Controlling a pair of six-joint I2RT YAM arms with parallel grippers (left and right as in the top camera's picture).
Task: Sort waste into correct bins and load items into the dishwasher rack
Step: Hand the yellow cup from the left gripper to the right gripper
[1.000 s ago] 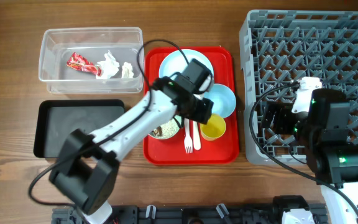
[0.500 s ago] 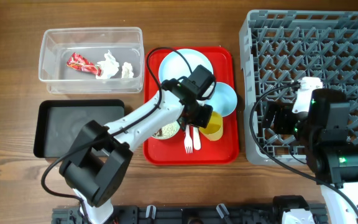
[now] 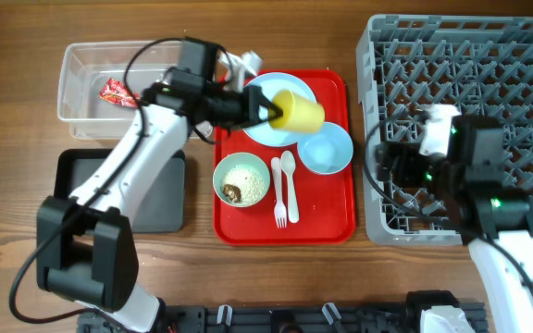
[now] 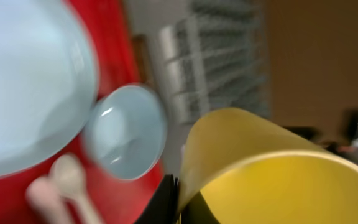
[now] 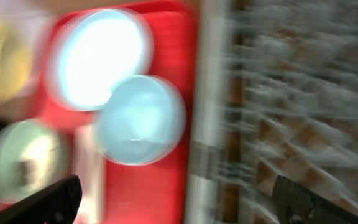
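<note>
Yellow cup (image 3: 302,112): held on its side over the pale blue plate (image 3: 265,135), upper centre of the overhead view. It looks raised off the red serving tray (image 3: 327,227). The tilt most likely comes from a grip on the rim, with the cup bound for the dishwasher rack (image 3: 489,65) at the right of the frame.
Left end effector (image 3: 270,110): clamped on the cup's rim. In the left wrist view its dark fingers pinch the yellow wall at the bottom edge. It touches nothing else.
Right end effector (image 3: 389,166): fingers spread wide with nothing between them. It hovers at the rack's left edge, facing the tray, probably ready to receive the cup or take another dish. Its wrist view is badly blurred.
Pale blue bowl (image 3: 326,148): empty, on the right part of the tray, the side nearest the rack.
Pale green bowl (image 3: 241,180): lower left of the tray, holding rice crumbs and a brown lump. It will probably need emptying into a bin before racking.
Spoon (image 3: 288,176) and fork (image 3: 278,199): side by side at the tray's lower centre, between the bowls.
Clear tub (image 3: 72,102): upper left on the counter, with the red-and-white wrapper (image 3: 114,92) inside, where the waste goes.
Black tray (image 3: 72,185): just below the tub, partly under the left arm. Nothing shows in it.
Rack contents: no dishes visible, so loading looks barely begun.
</note>
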